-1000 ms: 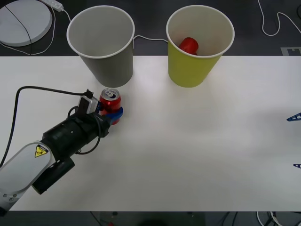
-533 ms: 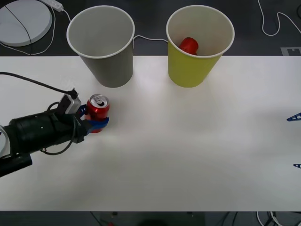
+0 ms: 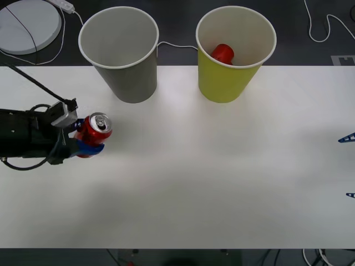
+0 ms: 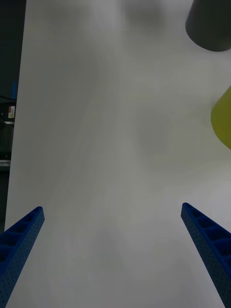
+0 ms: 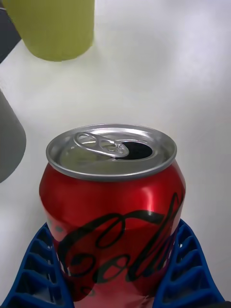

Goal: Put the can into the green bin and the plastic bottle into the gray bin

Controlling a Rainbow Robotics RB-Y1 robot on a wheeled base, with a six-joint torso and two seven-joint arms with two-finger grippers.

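The can [image 3: 95, 127] is red with a silver top and is held tilted in the air over the table's left side. My left gripper [image 3: 89, 145] is shut on its lower body, and the blue fingers [image 5: 190, 269] hug the can [image 5: 113, 207] on both sides. The gray bin [image 3: 119, 52] stands behind the can. To its right is the green bin [image 3: 236, 52], with a red object [image 3: 223, 53] lying inside it. My right gripper [image 3: 348, 166] waits open at the table's right edge, its fingers [image 4: 24, 236] wide apart over bare table. The plastic bottle is out of view.
A white round disc [image 3: 28, 22] and white cables [image 3: 319, 27] lie on the dark floor behind the white table [image 3: 222, 166]. From the left wrist, the green bin [image 5: 53, 26] and the gray bin [image 5: 7, 139] stand beyond the can.
My left arm has swung left and slightly toward the table's front, carrying the can away from the gray bin's base. The right arm has stayed put.
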